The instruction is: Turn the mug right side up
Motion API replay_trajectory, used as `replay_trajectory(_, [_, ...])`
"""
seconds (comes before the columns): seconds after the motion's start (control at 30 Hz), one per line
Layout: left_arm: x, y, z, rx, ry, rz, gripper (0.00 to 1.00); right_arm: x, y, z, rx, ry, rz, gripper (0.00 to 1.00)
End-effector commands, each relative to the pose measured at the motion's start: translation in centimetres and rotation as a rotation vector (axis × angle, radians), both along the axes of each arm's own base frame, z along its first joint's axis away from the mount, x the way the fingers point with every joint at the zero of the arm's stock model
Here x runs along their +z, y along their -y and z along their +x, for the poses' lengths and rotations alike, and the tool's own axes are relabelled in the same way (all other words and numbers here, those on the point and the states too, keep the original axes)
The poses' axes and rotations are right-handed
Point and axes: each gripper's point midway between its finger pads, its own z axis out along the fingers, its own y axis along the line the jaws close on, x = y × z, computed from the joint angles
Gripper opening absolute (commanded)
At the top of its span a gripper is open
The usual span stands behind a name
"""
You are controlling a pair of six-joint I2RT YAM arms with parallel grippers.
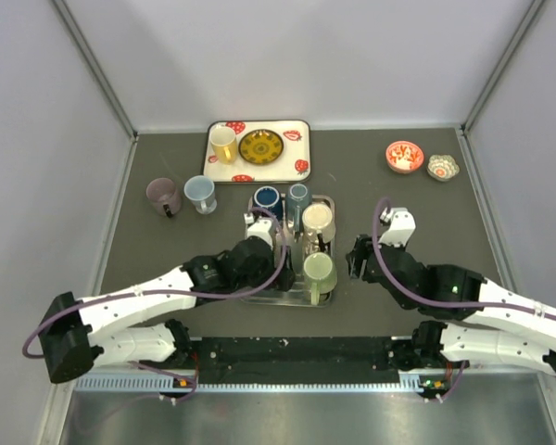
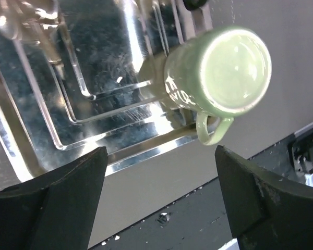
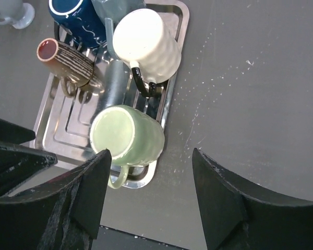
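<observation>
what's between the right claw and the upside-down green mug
Nothing visible. The green mug stands base-up at the near corner of the metal tray, just ahead of the open right claw. The cream mug sits beyond it, out of the path.

Lettering on the green mug curves from sight; the blue mug is cropped above.

Soft, even overhead light leaves only faint shadows in the top view, while in the left wrist view hard white glare streaks the steel tray and bleaches the base of the green mug, and the near dark fingers look soft.
</observation>
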Motion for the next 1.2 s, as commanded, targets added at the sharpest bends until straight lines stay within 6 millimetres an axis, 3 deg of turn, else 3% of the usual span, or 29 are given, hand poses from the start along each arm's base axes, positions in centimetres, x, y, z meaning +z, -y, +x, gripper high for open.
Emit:
replay_trajectory(0.0, [2.6,4.0,-0.7,-0.122,-0.002,-0.007,0.85,1.1,0.5,0.2,0.004,0.021,-0.023,0.64])
replay_trajectory(0.3, [0.0,7.3,-1.7,-0.205,-0.053,0.088,0.67,-0.3,0.4,0.0,0.002,-0.014,-0.025,0.64])
replay_trajectory(0.43, [-2.1,7.4,-1.3,-0.193,-0.077,0.154,0.66,-0.6,0.4,-0.2,0.01,-0.023,-0.024,0.64])
replay_trajectory(0.73, [-2.4,9.0,-0.9,-0.223,-0.079,0.152,0.68,-1.5,0.8,-0.5,0.01,-0.035,-0.01,0.64])
replay_trajectory(0.9, [-2.2,10.1,-0.8,-0.245,-0.082,0.145,0.64,-1.7,0.8,-0.7,0.013,-0.041,-0.008,0.64])
replay_trajectory(1.17, [-3.4,9.8,-0.9,-0.246,-0.098,0.173,0.56,-1.7,0.9,-0.6,0.014,-0.039,-0.011,0.64])
